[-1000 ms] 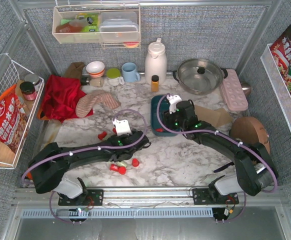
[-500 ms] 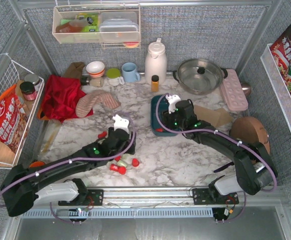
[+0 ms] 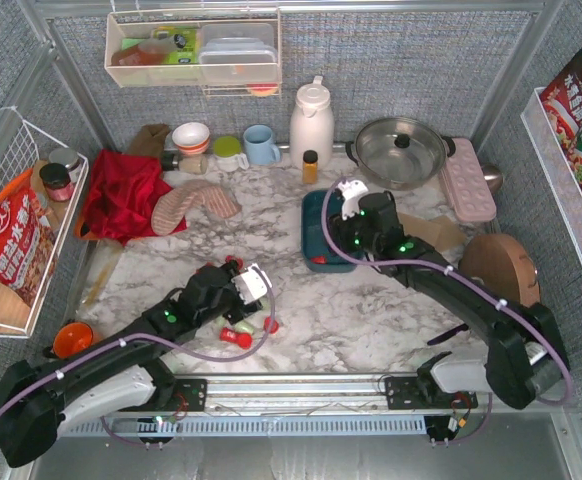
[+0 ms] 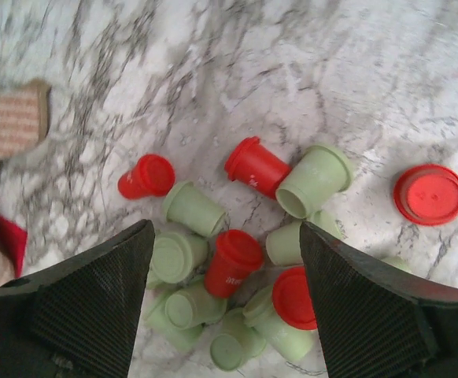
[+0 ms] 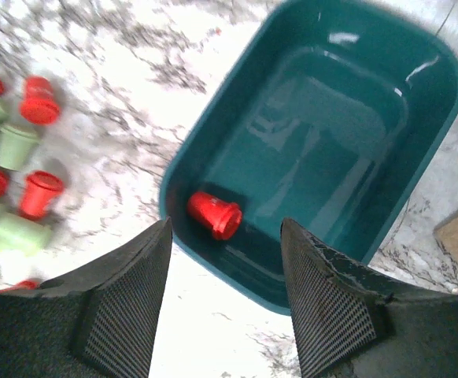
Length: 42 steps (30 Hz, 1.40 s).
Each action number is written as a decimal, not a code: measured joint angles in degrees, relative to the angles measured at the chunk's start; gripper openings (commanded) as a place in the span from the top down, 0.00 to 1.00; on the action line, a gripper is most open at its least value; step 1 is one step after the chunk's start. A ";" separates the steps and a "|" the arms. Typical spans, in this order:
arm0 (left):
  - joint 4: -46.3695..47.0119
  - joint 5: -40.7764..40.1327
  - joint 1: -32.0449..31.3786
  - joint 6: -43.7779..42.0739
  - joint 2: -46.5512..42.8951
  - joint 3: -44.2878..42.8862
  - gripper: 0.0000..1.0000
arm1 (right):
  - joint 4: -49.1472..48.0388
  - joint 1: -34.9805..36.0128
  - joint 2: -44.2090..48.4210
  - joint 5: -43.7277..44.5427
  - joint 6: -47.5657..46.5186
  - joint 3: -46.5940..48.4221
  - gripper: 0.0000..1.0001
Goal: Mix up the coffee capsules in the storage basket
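Observation:
Several red and mint-green coffee capsules (image 4: 237, 260) lie in a loose pile on the marble table. My left gripper (image 4: 225, 236) hangs open at a slant above the pile, one finger on each side, touching none. From the top view the left gripper (image 3: 235, 289) hides most of the pile, and a few red capsules (image 3: 237, 338) show beside it. The teal storage basket (image 5: 418, 47) holds one red capsule (image 5: 213, 214) lying on its side near its corner. My right gripper (image 5: 226, 228) is open and empty over the basket.
A tan cardboard piece (image 3: 426, 232) lies right of the basket. At the back stand a white kettle (image 3: 311, 122), a steel pot (image 3: 401, 150) and a blue mug (image 3: 261, 145). A red cloth (image 3: 121, 195) with a striped mitt (image 3: 193, 205) lies back left, an orange cup (image 3: 71, 338) near left.
My left arm has drawn back toward the near left, and its gripper has risen a little over the capsule pile, opening wider. The right gripper has risen slightly over the basket.

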State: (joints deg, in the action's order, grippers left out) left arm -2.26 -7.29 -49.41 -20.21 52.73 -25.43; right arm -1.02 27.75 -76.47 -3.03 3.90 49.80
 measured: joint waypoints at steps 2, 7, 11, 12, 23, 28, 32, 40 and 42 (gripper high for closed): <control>0.44 3.74 0.79 -4.46 -0.48 0.68 0.21 | 2.10 0.00 2.14 -0.50 0.98 1.75 0.39; 0.68 12.09 2.03 -13.81 1.92 0.83 0.25 | 6.82 0.00 8.50 -1.77 2.08 5.44 0.39; 1.40 17.57 2.03 -17.88 3.13 1.29 0.29 | 9.40 0.00 13.86 -2.14 2.27 3.89 0.38; 2.01 18.36 2.05 -18.64 3.19 1.79 0.30 | 9.60 0.00 15.17 -2.12 2.27 2.84 0.38; 8.20 21.68 2.21 -22.40 10.47 3.63 0.39 | 7.93 0.00 18.34 -2.80 2.49 -2.84 0.36; 11.87 20.44 2.27 -23.50 10.86 5.27 0.38 | 6.82 0.00 18.69 -4.35 2.89 -3.41 0.36; 13.03 20.28 2.27 -24.72 11.93 5.68 0.39 | 6.56 0.00 19.87 -4.81 2.93 -4.52 0.36; 12.22 20.65 2.27 -26.36 16.76 3.87 0.46 | 6.38 0.00 21.18 -5.03 3.08 -4.72 0.36; 11.72 20.81 2.29 -26.95 17.92 3.41 0.50 | 6.38 0.00 21.42 -5.11 3.08 -4.72 0.35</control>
State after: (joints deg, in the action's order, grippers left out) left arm 9.45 13.52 -47.11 -47.16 70.65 -22.02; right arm 5.37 27.75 -55.05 -8.14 6.98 45.08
